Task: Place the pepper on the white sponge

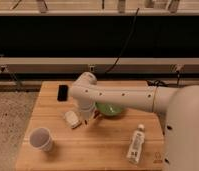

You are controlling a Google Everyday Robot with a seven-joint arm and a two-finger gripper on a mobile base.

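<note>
your gripper (87,120) is squeezed shut, hanging low just right of the white sponge (72,119), so a small move left gets you over it.

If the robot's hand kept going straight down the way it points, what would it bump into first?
Probably the wooden table, just right of the white sponge. The hand points down, shut, close beside the sponge; it might clip the sponge's edge, but depth is hard to judge. The green bowl sits behind it.
</note>
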